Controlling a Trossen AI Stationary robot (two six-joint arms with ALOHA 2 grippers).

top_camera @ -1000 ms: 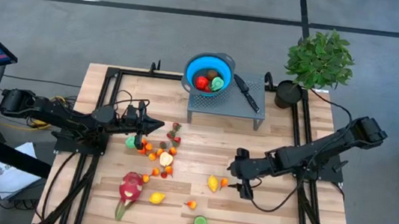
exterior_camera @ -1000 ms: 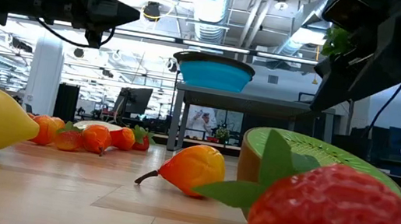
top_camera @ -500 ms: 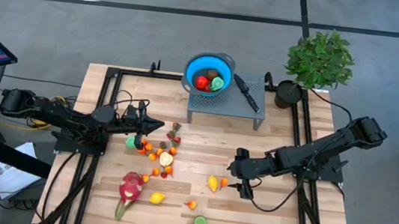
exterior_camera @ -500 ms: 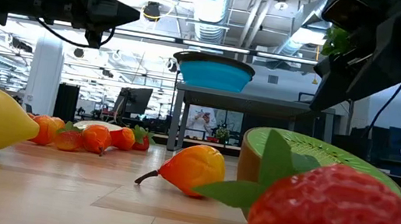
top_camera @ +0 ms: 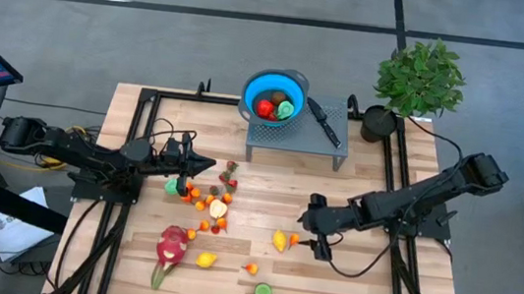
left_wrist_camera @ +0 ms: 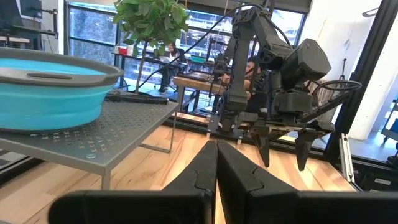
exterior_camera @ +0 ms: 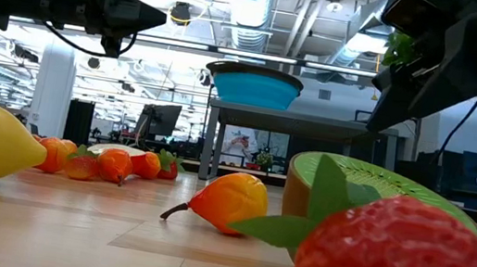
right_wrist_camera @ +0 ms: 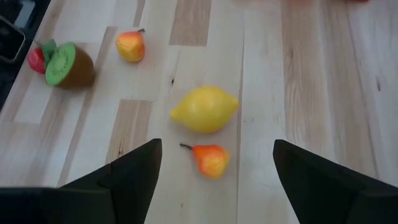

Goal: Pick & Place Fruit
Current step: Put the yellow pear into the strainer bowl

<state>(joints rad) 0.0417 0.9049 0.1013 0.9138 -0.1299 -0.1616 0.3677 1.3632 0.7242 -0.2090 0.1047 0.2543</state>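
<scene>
Bright even overhead light, soft shadows, blurred foreground strawberry

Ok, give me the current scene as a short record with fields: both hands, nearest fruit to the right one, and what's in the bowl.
left hand: shut, empty, held above the fruit cluster on the table's left half
right hand: open, empty, above the table
nearest fruit: small orange fruit between its fingers in the right wrist view, yellow lemon just beyond it
blue bowl: on the grey stand, holds red and green fruit
knife: lying on the stand beside the bowl
dragon fruit: on the table, near front left
</scene>
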